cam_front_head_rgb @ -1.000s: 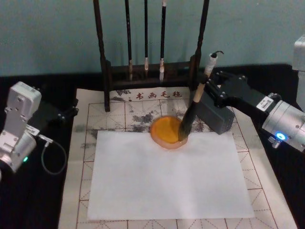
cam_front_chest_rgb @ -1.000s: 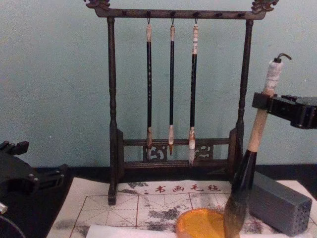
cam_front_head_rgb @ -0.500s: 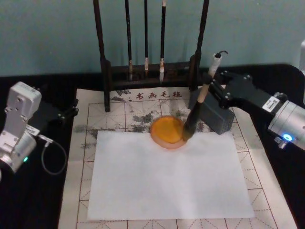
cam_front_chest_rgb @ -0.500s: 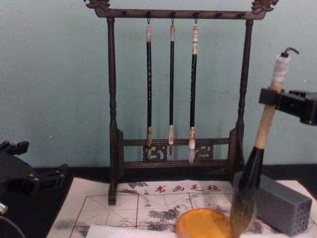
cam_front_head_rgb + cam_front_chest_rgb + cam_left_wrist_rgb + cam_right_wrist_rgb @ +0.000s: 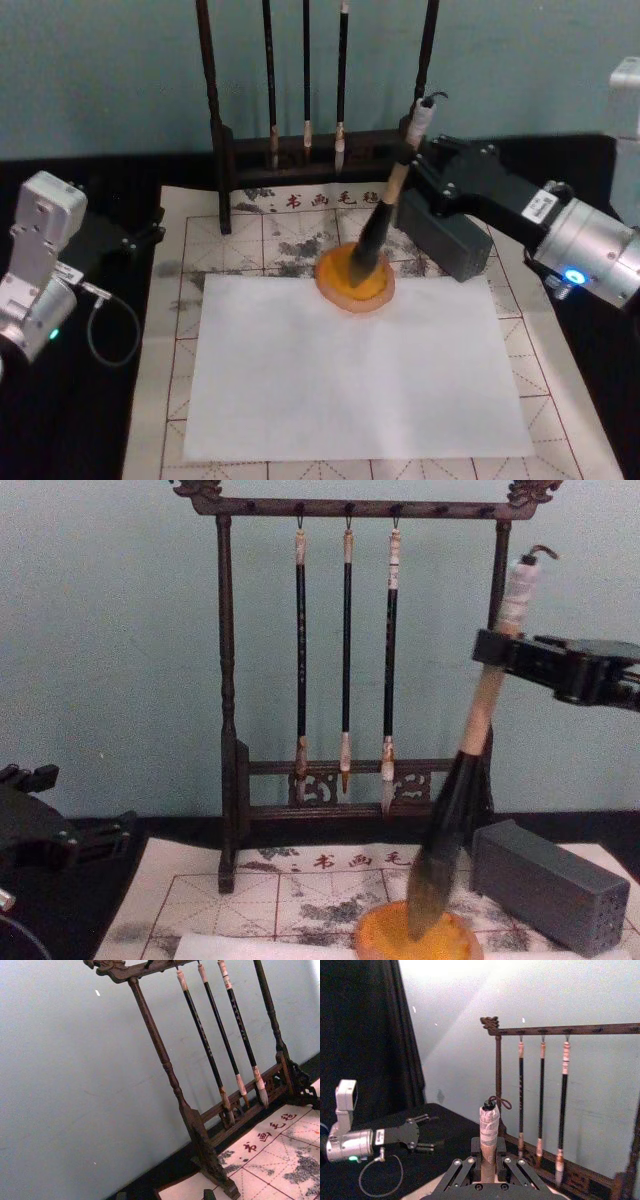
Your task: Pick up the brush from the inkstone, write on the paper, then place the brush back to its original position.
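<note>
Brush tilted, tuft down in the inkstone.
My right end effector pinches its tan handle; the shaft slants down toward my left. The paper lies just nearer me; my left end effector, spread, sits parked well off left.

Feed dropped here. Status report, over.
Right pincer shut on brush, tilted, tuft at inkstone. Left pincer parked left, open. Paper blank. Grey block beside inkstone.

Noting large brush, tan upper handle, black lower section, leaning toward upper right, grey-brown tuft dipping into round orange inkstone at centre frame. Finding inkstone overlapping top edge of blank white paper.
</note>
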### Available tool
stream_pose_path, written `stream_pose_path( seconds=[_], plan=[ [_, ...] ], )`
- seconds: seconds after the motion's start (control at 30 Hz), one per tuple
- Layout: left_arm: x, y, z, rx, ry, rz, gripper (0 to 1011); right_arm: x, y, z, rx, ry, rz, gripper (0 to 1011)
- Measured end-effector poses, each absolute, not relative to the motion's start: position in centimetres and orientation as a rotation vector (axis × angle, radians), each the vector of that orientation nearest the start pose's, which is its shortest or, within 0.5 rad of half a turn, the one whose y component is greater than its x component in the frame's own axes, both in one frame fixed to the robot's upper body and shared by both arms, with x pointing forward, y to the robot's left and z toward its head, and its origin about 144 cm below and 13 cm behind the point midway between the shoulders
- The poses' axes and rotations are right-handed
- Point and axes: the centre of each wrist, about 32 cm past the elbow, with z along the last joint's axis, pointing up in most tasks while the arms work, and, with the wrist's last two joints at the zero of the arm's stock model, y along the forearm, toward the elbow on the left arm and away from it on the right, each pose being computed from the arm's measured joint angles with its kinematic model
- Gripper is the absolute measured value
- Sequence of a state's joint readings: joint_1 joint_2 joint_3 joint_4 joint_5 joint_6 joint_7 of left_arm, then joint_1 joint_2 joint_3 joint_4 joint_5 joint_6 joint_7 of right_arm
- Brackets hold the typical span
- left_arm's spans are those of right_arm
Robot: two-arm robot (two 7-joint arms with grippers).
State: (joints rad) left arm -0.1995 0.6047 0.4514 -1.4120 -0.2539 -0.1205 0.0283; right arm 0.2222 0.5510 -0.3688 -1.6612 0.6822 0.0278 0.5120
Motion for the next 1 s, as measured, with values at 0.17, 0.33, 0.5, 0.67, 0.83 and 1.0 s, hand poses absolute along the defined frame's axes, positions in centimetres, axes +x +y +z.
stream_pose_path(
  seconds=[0.17, 0.33, 0.5, 0.67, 0.83, 1.0],
  plan=[
    [48.9, 31.0, 114.0, 0.304, -0.285, 1.248, 1001, 49.9, -25.7, 122.2, 0.134, 0.017, -0.663, 185],
    [48.9, 31.0, 114.0, 0.305, -0.285, 1.248, 1001, 50.5, -24.7, 122.0, 0.145, 0.025, -0.635, 185],
    [48.9, 31.0, 114.0, 0.304, -0.285, 1.248, 1001, 51.0, -23.7, 121.8, 0.152, 0.033, -0.608, 185],
    [48.9, 31.0, 114.0, 0.304, -0.285, 1.248, 1001, 51.4, -22.7, 121.1, 0.152, 0.045, -0.575, 184],
    [48.9, 31.0, 114.0, 0.304, -0.285, 1.248, 1001, 51.6, -22.2, 120.5, 0.149, 0.063, -0.563, 185],
    [48.9, 31.0, 114.0, 0.305, -0.285, 1.248, 1001, 51.8, -21.9, 119.6, 0.138, 0.086, -0.555, 184]
  ],
)
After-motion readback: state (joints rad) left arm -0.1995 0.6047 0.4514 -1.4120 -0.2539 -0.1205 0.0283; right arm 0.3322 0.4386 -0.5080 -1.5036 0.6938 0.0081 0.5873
